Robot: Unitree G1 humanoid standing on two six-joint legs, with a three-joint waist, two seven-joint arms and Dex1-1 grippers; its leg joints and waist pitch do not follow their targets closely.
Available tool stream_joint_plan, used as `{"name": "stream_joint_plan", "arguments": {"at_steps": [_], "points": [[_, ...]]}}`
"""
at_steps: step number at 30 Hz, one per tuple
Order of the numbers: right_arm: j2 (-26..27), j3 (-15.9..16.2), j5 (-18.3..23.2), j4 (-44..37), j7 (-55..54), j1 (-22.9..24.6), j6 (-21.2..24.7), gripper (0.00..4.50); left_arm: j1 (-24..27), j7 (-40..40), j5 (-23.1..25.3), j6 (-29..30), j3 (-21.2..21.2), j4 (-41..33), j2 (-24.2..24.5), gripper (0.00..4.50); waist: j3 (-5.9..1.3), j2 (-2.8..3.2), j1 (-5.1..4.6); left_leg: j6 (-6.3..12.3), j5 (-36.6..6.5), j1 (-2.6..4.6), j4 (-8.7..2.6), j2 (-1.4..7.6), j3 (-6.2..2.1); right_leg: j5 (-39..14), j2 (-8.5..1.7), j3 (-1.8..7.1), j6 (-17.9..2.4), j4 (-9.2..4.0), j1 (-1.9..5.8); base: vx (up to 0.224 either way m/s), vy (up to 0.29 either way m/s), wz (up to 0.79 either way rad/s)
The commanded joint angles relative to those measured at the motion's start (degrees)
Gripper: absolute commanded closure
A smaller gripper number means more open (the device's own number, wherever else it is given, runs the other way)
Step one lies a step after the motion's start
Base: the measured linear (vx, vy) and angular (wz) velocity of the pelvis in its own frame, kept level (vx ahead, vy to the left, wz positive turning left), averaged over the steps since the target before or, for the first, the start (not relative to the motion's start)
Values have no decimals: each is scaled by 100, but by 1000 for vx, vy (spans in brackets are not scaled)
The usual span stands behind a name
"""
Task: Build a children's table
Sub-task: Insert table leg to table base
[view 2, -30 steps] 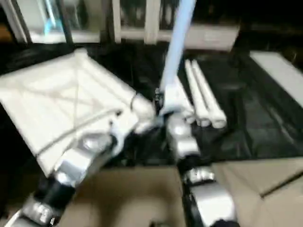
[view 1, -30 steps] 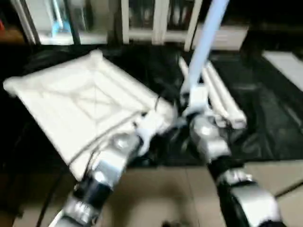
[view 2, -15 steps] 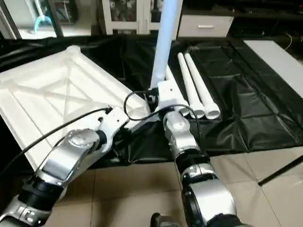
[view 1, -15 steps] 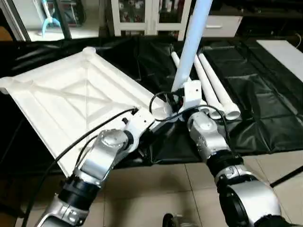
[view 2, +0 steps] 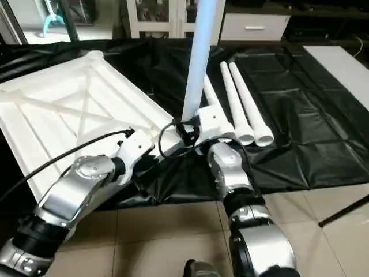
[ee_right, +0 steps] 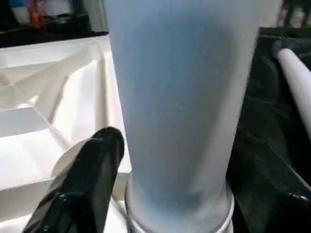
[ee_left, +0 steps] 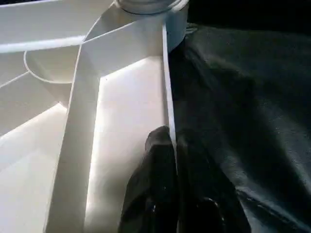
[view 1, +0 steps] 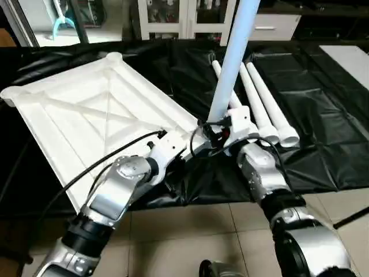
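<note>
Two-gripper check, working outward from the tips.

Finds left gripper point(ee_left: 169, 138) closed tight astride the thin rim wall of the tabletop point(view 1: 86, 115), near its right-hand corner. Judges this a steadying grip, meant to stop the panel sliding or tipping under load at the corner.

Finds right gripper point(view 1: 228, 128) at the foot of the upright leg point(view 1: 230, 57), close against it. Cannot tell from the wrist view whether it clamps the tube or stands clear of it.

Notes the leg standing nearly vertical with its base in the round corner socket point(ee_left: 177, 24), just beyond the left gripper's hold. Judges the low position on the tube suited to guiding or pressing the base home. Depth of seating not visible.

Notes the tabletop lying underside up, X-ribs showing, on a black sheet point(view 1: 323, 115), with the worked corner at the right, within reach of both arms.

Counts three spare legs point(view 1: 262, 109) lying side by side on the sheet just beyond the right gripper. Judges them staged there for easy pick-up. Records three sockets unfilled.
</note>
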Motion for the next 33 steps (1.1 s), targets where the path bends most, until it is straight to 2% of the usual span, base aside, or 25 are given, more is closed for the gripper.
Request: {"name": "stream_joint_plan", "arguments": {"at_steps": [1, 2, 3, 4, 5, 7, 8, 9, 10, 11, 12, 13, 15, 17, 19, 20, 22, 25, 26, 28, 31, 32, 33], "points": [[-44, 64, 117, -341, 457, 179, -22, 117, 100, -80, 46, 43, -116, 177, 136, 450, -364, 50, 40, 599, -940, -68, -392, 203, -4, -1375, -301, 307, -1181, -318, 287, 0, 0, 0], [-123, 66, 173, -561, 653, 280, 0, 117, 104, -115, 33, 23, -101, 208, 168, 450, -387, 53, 61, 738, -633, -54, -361, 203, 21, -1055, -282, 311, -1302, -269, 282, 0, 0, 0], [-162, 70, 192, -655, 738, 325, 7, 117, 101, -130, 31, -5, -96, 228, 182, 450, -390, 50, 76, 834, -473, -72, -337, 196, 31, -866, -272, 318, -1381, -242, 283, 56, -17, 6], [-216, 76, 217, -786, 857, 388, 13, 117, 97, -153, 30, -51, -90, 259, 204, 450, -389, 48, 83, 870, -398, -81, -327, 203, 29, -787, -273, 325, -1414, -220, 284, 56, -15, 1], [-274, 87, 229, -904, 937, 449, 25, 117, 86, -164, 23, -89, -84, 293, 224, 450, -410, 49, 93, 954, -174, -114, -301, 202, 15, -549, -270, 323, -1478, -158, 318, 56, -15, 1], [-386, 47, 367, -1229, 1105, 606, 128, 117, 57, -225, 31, -304, -91, 386, 302, 450, -430, 61, 119, 1046, 85, -94, -270, 198, 18, -258, -263, 319, -1548, -123, 318, 0, 0, 0], [-415, 34, 399, -1314, 1134, 646, 162, 117, 52, -243, 25, -321, -84, 403, 317, 450, -472, 55, 131, 1249, 507, -85, -226, 189, 20, 259, -254, 325, -1680, -44, 325, 0, 0, 0], [-488, -1, 462, -1501, 1186, 732, 243, 117, 39, -285, 13, -354, -64, 445, 354, 450, -490, 42, 145, 1395, 762, -97, -196, 175, 20, 497, -249, 325, -1722, -18, 332, 0, 0, 0], [-539, -24, 480, -1598, 1201, 784, 288, 117, 35, -320, 10, -374, -61, 465, 387, 450, -496, 60, 151, 1463, 876, -102, -181, 168, 15, 610, -242, 324, -1749, 1, 333, 0, 0, 0], [-607, -52, 479, -1701, 1197, 845, 327, 117, 32, -362, 7, -414, -60, 489, 430, 450, -468, 46, 156, 1562, 859, -109, -173, 175, 24, 584, -243, 320, -1777, -5, 302, 0, 0, 0], [-620, -58, 478, -1720, 1196, 857, 334, 117, 32, -371, 6, -424, -61, 493, 439, 450, -457, 52, 157, 1556, 737, -114, -178, 183, 25, 411, -248, 313, -1771, -19, 302, 0, 0, 0], [-648, -75, 487, -1748, 1207, 874, 337, 117, 31, -416, 3, -490, -77, 502, 467, 450, -428, 37, 162, 1452, 351, -119, -196, 192, 37, -108, -259, 308, -1704, -76, 298, -53, -8, -3], [-726, -119, 522, -1844, 1245, 900, 406, 117, 72, -642, -24, -743, -154, 474, 586, 450, -376, 35, 151, 936, -555, -133, -253, 194, 31, -1382, -265, 309, -1395, -216, 301, -59, -10, -3], [-830, -156, 549, -1989, 1309, 925, 531, 117, 153, -931, -55, -1044, -248, 413, 754, 450, -376, 50, 156, 640, -823, -103, -275, 201, 28, -1697, -255, 322, -1209, -251, 272, 0, 0, 0], [-841, -157, 551, -2006, 1321, 927, 547, 117, 161, -954, -58, -1060, -255, 407, 770, 450, -386, 62, 163, 534, -808, -78, -271, 207, 42, -1521, -238, 333, -1207, -231, 247, 0, 0, 0], [-1033, -117, 567, -2132, 1536, 928, 707, 117, 269, -1298, -120, -1350, -373, 317, 969, 450, -389, 62, 174, 532, -746, -89, -270, 199, 37, -1386, -230, 331, -1241, -220, 260, 0, 0, 0], [-1152, -76, 615, -2173, 1760, 914, 814, 117, 336, -1519, -164, -1593, -455, 266, 1067, 450, -409, 50, 175, 581, -570, -121, -261, 200, 33, -1092, -224, 329, -1272, -171, 298, 0, 0, 0], [-1378, 61, 830, -2268, 2550, 907, 1217, 117, 396, -1755, -202, -1755, -592, 207, 1171, 450, -437, 66, 178, 710, -328, -128, -239, 204, 30, -663, -225, 331, -1406, -105, 326, 0, 0, 0], [-1400, 74, 862, -2287, 2635, 911, 1289, 117, 396, -1773, -192, -1781, -609, 208, 1182, 450, -454, 70, 202, 863, -83, -105, -211, 201, 39, -315, -212, 329, -1514, -68, 316, 0, 0, 0], [-1547, 141, 877, -2288, 2959, 897, 1400, 117, 393, -1842, -187, -1844, -638, 242, 1189, 450, -480, 63, 238, 981, 172, -90, -187, 200, 48, -57, -215, 328, -1596, -27, 316, 0, 0, 0], [-1711, 155, 895, -2205, 3322, 825, 1494, 117, 372, -1944, -183, -1981, -678, 296, 1203, 450, -479, 58, 315, 1101, 252, -62, -171, 208, 64, 7, -217, 328, -1677, -14, 296, 0, 0, 0], [-1813, 164, 912, -2139, 3511, 763, 1548, 117, 359, -1992, -196, -2095, -683, 339, 1195, 450, -490, -1, 327, 1104, 174, -70, -169, 206, 71, -132, -220, 326, -1657, -25, 313, 0, 0, 0], [-1838, 167, 919, -2124, 3553, 749, 1561, 117, 357, -2001, -204, -2113, -680, 348, 1189, 450, -492, 8, 348, 1084, 142, -70, -171, 209, 64, -217, -233, 326, -1646, -20, 318, 0, 0, 0]]}}
